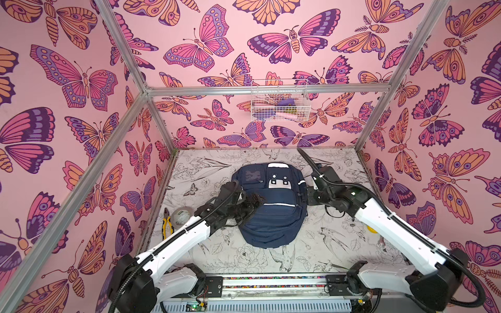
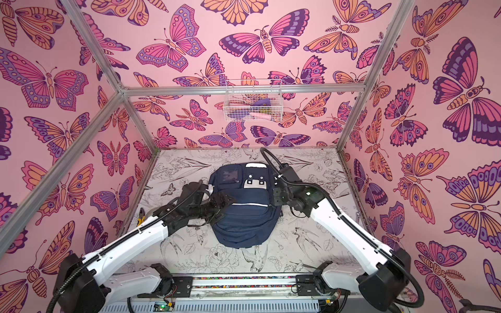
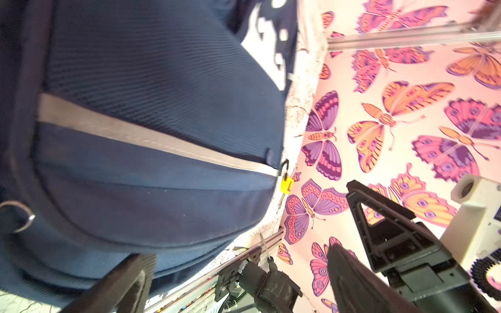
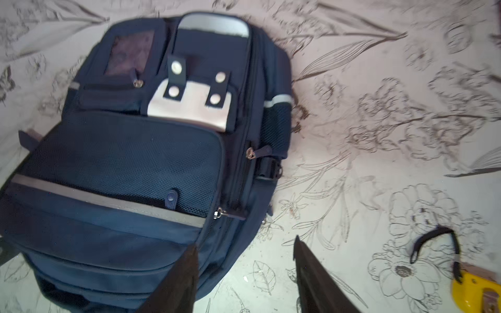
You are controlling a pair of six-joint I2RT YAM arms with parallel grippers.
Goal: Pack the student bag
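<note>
Lying flat, bulging navy student bag (image 1: 276, 216), white-striped — left gripper (image 1: 254, 202), right gripper (image 4: 245, 244) both agape.

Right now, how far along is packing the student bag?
Done: the student bag lies flat, apparently zipped; its contents cannot be seen. In hand: nothing; the left hand is open over the bag and the right hand is open beside it. Remaining, perhaps: pliers, a tape roll and a yellow tape measure lie loose on the table.
</note>
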